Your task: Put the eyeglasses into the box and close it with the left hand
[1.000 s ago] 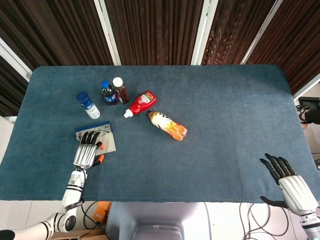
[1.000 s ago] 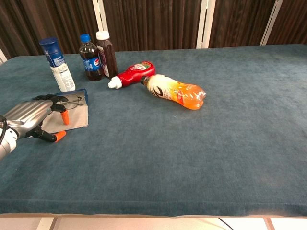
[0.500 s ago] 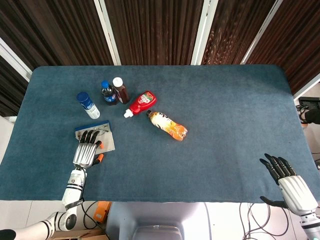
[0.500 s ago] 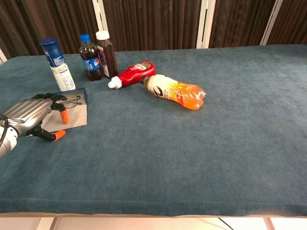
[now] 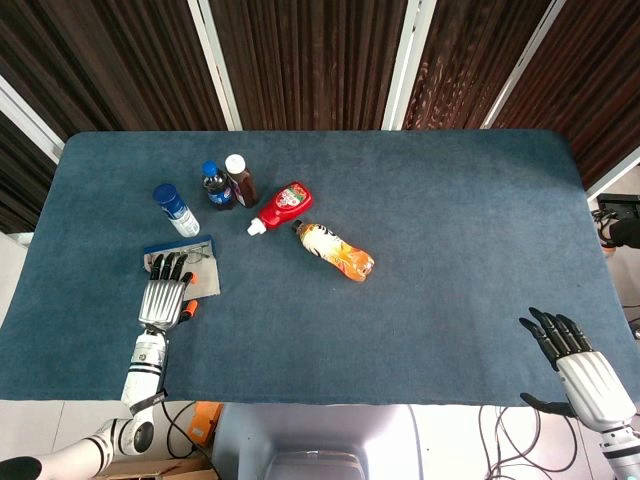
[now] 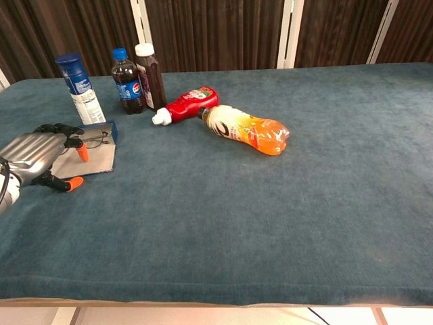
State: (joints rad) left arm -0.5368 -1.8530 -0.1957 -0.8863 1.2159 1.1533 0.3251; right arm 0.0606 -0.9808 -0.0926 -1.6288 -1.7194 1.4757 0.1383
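The box [image 5: 205, 281] lies open at the table's left, grey inside with a blue back edge [image 6: 101, 127]. The thin wire eyeglasses [image 6: 99, 141] lie in it near that back edge; in the head view they show faintly as eyeglasses [image 5: 197, 258]. My left hand [image 5: 164, 299] rests flat on the grey inside of the box [image 6: 99, 161], fingers spread and pointing away from me; in the chest view the left hand [image 6: 30, 155] has its orange-tipped thumb in front of the box's near edge. My right hand [image 5: 582, 366] hovers open at the table's near right corner, holding nothing.
Behind the box stand a blue-capped white can [image 6: 80, 93], a cola bottle [image 6: 126, 82] and a dark bottle with a white cap [image 6: 150, 76]. A red ketchup bottle [image 6: 189, 105] and an orange drink bottle [image 6: 249, 129] lie on their sides mid-table.
My left hand and the box under it have slid to the left and slightly away from me. The right hand has not moved.
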